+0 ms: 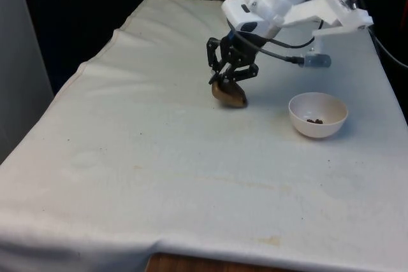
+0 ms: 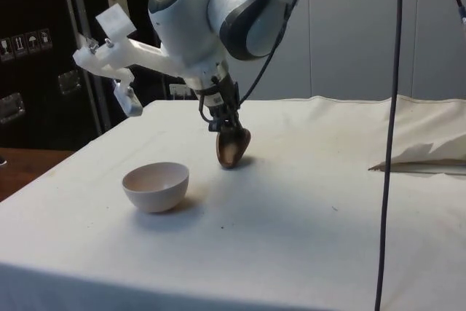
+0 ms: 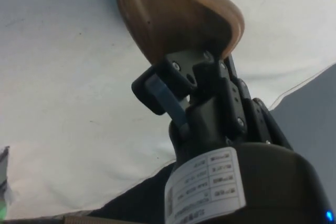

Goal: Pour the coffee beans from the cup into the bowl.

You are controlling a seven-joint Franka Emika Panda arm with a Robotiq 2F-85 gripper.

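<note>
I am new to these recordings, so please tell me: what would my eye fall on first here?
First, the black gripper, its jaws shut on the rim of a brown wooden cup, tilted with its lower edge at the white cloth near the table's middle. Next, the white bowl apart from it, toward the front view's right, with a few coffee beans inside.

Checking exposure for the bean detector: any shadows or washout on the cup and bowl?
Front view: bowl evenly lit, dark beans clear against its white inside. Side view: soft shadow beside the bowl and under the tilted cup. Wrist view: cloth looks bright, cup keeps its brown tone.
</note>
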